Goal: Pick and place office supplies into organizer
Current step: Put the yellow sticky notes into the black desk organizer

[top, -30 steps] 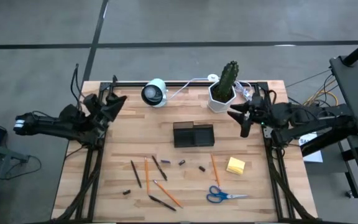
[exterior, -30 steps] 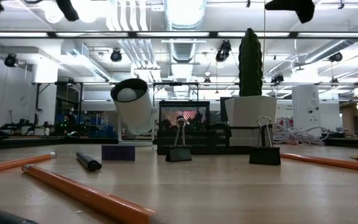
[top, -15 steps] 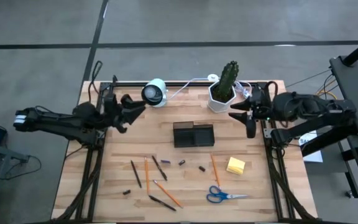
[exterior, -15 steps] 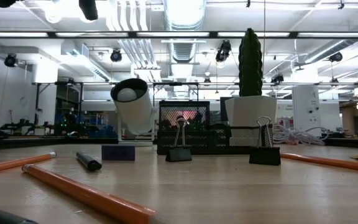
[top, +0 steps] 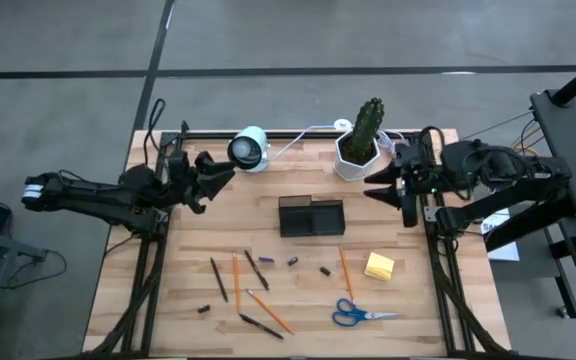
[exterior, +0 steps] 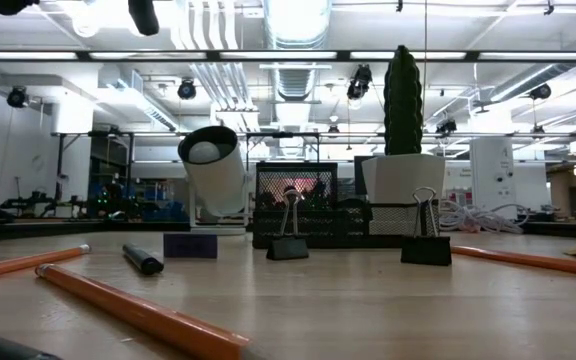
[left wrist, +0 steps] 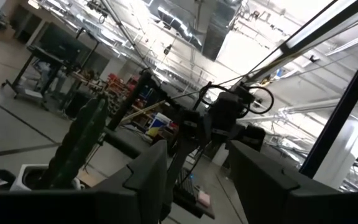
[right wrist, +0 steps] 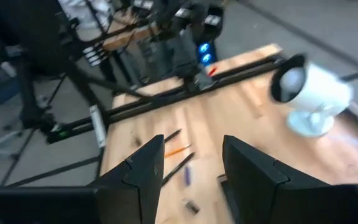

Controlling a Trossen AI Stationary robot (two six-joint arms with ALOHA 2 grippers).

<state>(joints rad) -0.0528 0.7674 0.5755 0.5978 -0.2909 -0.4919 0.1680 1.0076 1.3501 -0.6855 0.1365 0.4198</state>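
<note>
My left gripper [top: 211, 178] hangs over the table's left rear edge, near the white lamp [top: 249, 149]; its fingers [left wrist: 145, 180] stand apart with nothing between them, and I see the cactus [left wrist: 82, 140] past them; my right gripper [top: 393, 190] is above the right rear edge, just beside the cactus pot [top: 354, 158], and its fingers [right wrist: 143, 163] are also spread and hold nothing; both are well apart from the supplies.

The organizer [top: 311, 216] sits in the middle of the table [top: 418, 310], in front of the pot; I cannot tell if something lies in it; nearer the front, left of centre, lie the orange and black pencils [top: 236, 281], with dark stubs [top: 293, 262] between them and the organizer; the yellow pad [top: 379, 266] is at the right, beside another orange pencil [top: 346, 273]; the scissors [top: 361, 314] lie in front of the pad; in the low view two binder clips [exterior: 426, 240] stand upright before the organizer.
</note>
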